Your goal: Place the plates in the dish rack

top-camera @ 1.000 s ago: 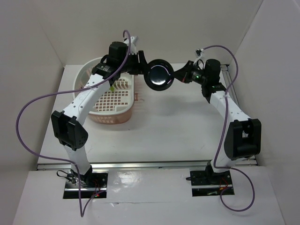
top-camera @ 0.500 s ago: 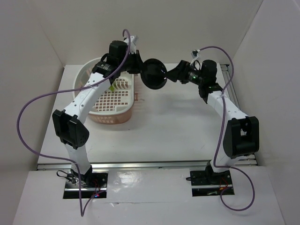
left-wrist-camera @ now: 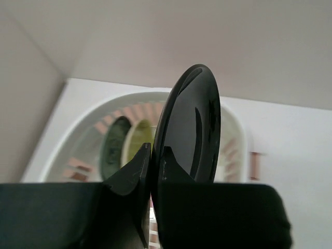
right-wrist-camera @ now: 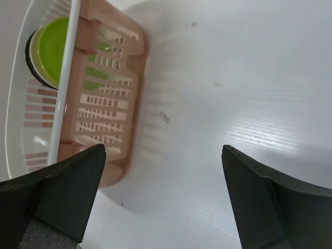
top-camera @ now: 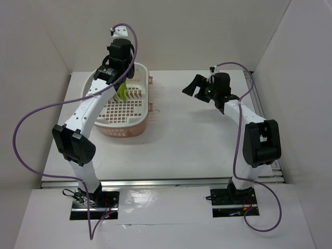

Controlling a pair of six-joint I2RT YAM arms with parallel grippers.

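Observation:
In the left wrist view, a glossy black plate stands on edge with my left gripper shut on its lower rim. It hangs above the pale pink dish rack. Two plates stand upright inside, a dark teal one and a lime green one. From above, my left gripper is over the far end of the dish rack; the arm hides the black plate, and the lime green plate shows below it. My right gripper is open and holds nothing, right of the rack, with the lime green plate in sight.
White walls close in the table at the back and both sides. Between the rack and my right gripper lies bare white tabletop. Purple cables loop off both arms.
The black plate passed from hand to hand. My right gripper opened and sank lower. My left gripper shut on the plate and swung it left over the rack.

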